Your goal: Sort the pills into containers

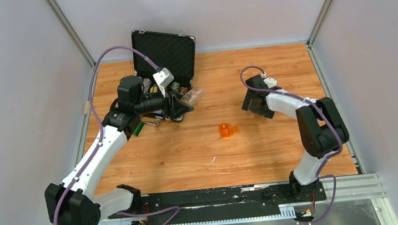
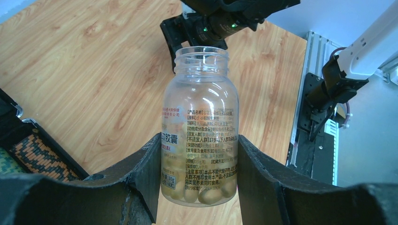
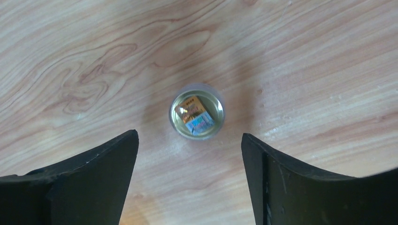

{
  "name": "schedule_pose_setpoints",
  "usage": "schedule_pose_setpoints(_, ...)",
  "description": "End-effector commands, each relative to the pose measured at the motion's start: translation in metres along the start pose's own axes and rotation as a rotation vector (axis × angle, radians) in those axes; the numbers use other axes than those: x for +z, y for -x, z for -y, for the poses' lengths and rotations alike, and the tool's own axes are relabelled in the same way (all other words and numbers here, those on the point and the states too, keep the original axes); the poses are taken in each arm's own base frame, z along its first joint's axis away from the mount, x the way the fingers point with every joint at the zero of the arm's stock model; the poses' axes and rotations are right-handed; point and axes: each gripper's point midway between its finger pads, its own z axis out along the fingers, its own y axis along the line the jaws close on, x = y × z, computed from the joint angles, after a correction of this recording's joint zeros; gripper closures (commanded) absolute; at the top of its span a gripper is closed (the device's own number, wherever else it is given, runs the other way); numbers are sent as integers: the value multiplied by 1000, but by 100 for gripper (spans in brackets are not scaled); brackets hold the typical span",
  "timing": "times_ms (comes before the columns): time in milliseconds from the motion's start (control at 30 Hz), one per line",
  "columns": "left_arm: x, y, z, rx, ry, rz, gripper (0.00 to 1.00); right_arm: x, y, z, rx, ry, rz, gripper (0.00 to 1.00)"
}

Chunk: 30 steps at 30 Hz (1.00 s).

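My left gripper (image 2: 199,180) is shut on a clear pill bottle (image 2: 199,117) with printed text, its mouth uncapped and yellowish capsules (image 2: 211,194) pooled at the base. In the top view the left gripper (image 1: 183,102) holds this bottle (image 1: 194,95) on its side above the table, in front of the black case. The small orange container (image 1: 226,130) sits on the table between the arms. My right gripper (image 3: 190,157) is open, pointing down over a round clear bottle cap (image 3: 196,111) lying on the wood. The right gripper shows in the top view (image 1: 254,105) right of the container.
A large black foam-lined case (image 1: 163,52) stands open at the back left; its edge shows in the left wrist view (image 2: 33,150). A small pale speck (image 1: 213,159) lies on the wood in front of the container. Grey walls enclose the table.
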Motion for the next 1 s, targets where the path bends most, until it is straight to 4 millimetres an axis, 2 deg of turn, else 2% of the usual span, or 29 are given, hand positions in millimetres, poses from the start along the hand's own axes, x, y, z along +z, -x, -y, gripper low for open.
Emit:
schedule_pose_setpoints(0,0,13,-1,59,-3,30,100,-44,31,-14,-2,105,62,13)
schedule_pose_setpoints(100,2,12,-2,61,-3,30,100,-76,48,-30,-47,213,85,6)
schedule_pose_setpoints(200,4,18,-4,74,11,44,100,-120,58,-59,-128,428,98,5)
schedule_pose_setpoints(300,4,27,-6,92,27,75,100,-191,55,-104,-223,814,100,2)
schedule_pose_setpoints(333,4,30,-7,97,37,84,100,-221,55,-114,-254,938,121,0)
schedule_pose_setpoints(400,4,37,-8,106,49,107,100,-268,55,-129,-292,1120,167,0)
schedule_pose_setpoints(533,4,51,-10,125,68,155,100,-329,58,-147,-239,1295,179,0)
schedule_pose_setpoints(600,4,56,-11,131,75,173,100,-350,61,-157,-175,1329,166,0)
schedule_pose_setpoints(700,4,64,-10,138,75,203,100,-361,66,-170,-2,1287,118,1)
schedule_pose_setpoints(767,5,67,-10,137,70,215,100,-362,67,-176,90,1257,58,2)
schedule_pose_setpoints(967,8,71,-8,133,58,230,100,-362,57,-198,80,1250,-12,1)
